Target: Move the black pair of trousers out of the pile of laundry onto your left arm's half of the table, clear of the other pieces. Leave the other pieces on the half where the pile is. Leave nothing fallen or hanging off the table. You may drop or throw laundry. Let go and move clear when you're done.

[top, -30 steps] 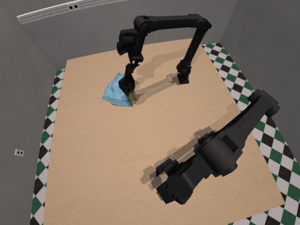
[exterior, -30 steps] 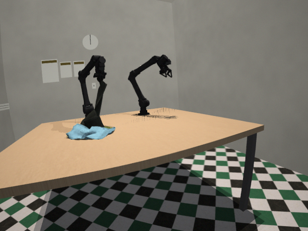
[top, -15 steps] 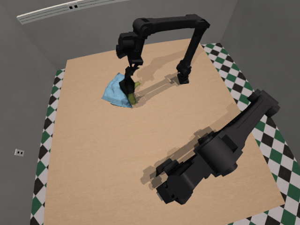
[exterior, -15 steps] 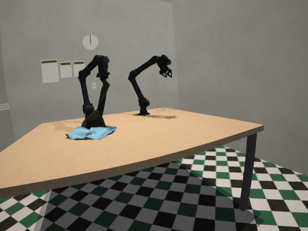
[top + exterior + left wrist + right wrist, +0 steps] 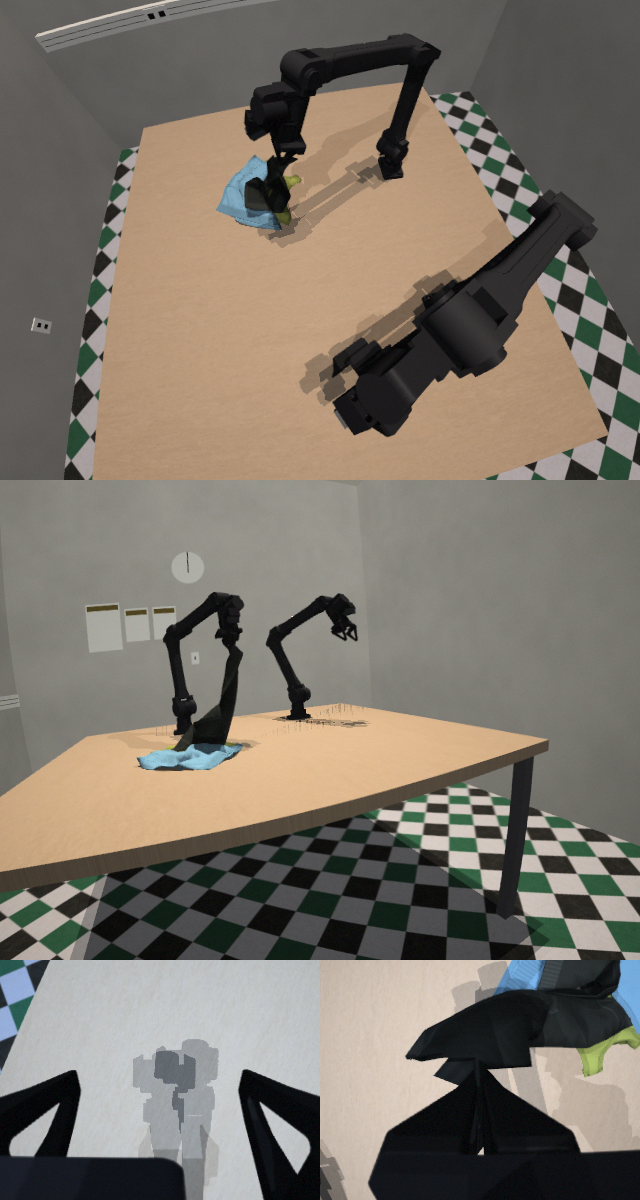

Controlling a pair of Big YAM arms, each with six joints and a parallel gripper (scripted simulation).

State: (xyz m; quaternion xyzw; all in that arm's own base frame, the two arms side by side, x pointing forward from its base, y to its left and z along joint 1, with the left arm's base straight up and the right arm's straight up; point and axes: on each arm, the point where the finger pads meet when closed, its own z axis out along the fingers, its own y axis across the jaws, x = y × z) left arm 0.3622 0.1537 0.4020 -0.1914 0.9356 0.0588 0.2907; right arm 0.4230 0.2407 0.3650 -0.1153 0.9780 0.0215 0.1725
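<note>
Caught by one narrow end in the right gripper (image 5: 282, 155) (image 5: 231, 643) (image 5: 479, 1063), with the fingers pressed nearly together on the cloth of the black trousers (image 5: 279, 199) (image 5: 231, 702) (image 5: 505, 1025). Hanging above the laundry pile, on the right arm's half of the table (image 5: 206, 310) (image 5: 310, 784) (image 5: 100, 1000) (image 5: 370, 1035), and well apart from the left arm's half. Running close to upright along the long axis in the exterior view, with the pinched end pointing up at the gripper and leaning a little toward picture right. Bending at the bottom into a wider fold, slanting down toward picture left and reaching the pile. Pointing, in the right wrist view, from the fingertips toward the upper right of the picture, with a loose corner jutting left beside the grip. Spread beneath and around the lower end, a rumpled light-blue garment (image 5: 237, 198) (image 5: 191, 757) (image 5: 630, 990); poking out beside the dark cloth, a yellow-green garment (image 5: 283, 216) (image 5: 592, 1060), mostly covered. Still to be parted from both pieces and set down on the left arm's half. Raised over that half, near no laundry, the left gripper (image 5: 334, 392) (image 5: 345, 636) (image 5: 159, 1080), with fingers spread wide and nothing between.

The right gripper (image 5: 281, 157) (image 5: 231, 644) (image 5: 480, 1079) is now higher and closer to the left arm's side, drawing the black trousers (image 5: 258, 195) (image 5: 211, 725) (image 5: 580, 1020) further up; the blue cloth (image 5: 240, 191) (image 5: 186, 759) (image 5: 631, 995) sinks flatter, and more of the yellow-green piece (image 5: 293, 180) (image 5: 593, 1060) shows beside the trousers in the top view
</note>
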